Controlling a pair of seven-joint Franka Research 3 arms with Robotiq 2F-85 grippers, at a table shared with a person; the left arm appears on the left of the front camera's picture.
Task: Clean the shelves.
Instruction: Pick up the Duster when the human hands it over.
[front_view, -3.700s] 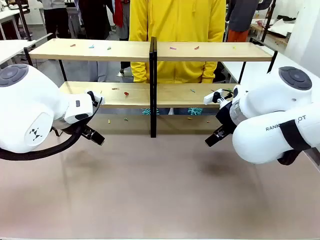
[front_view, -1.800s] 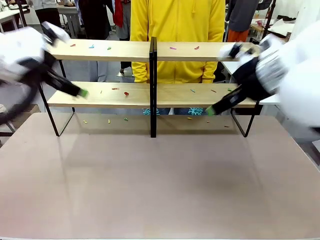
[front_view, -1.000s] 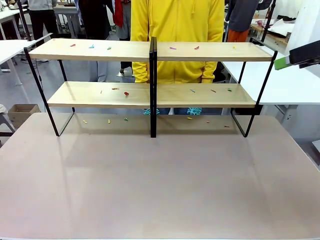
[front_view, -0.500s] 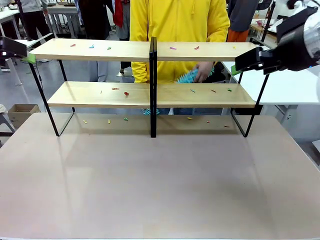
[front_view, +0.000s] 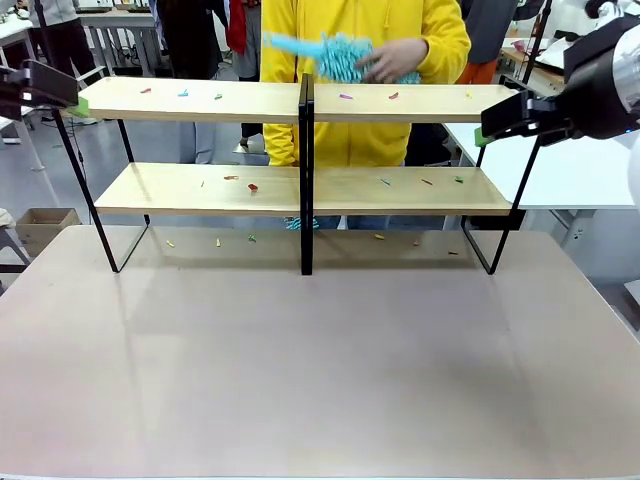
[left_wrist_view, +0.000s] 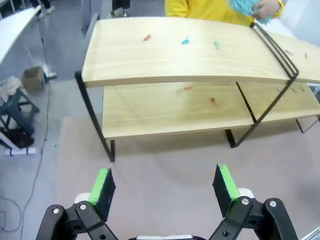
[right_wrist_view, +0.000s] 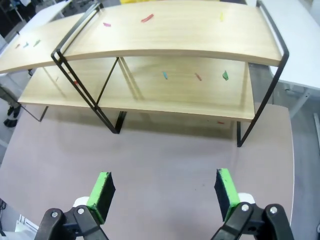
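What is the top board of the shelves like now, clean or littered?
Littered: small coloured scraps lie on the top board of the shelves, on both sides of the black centre post.

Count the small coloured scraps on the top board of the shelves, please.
6. On the top board, left half: red scrap, blue scrap, green scrap. Right half: purple scrap, second red scrap, yellow scrap. The blue duster may hide others.
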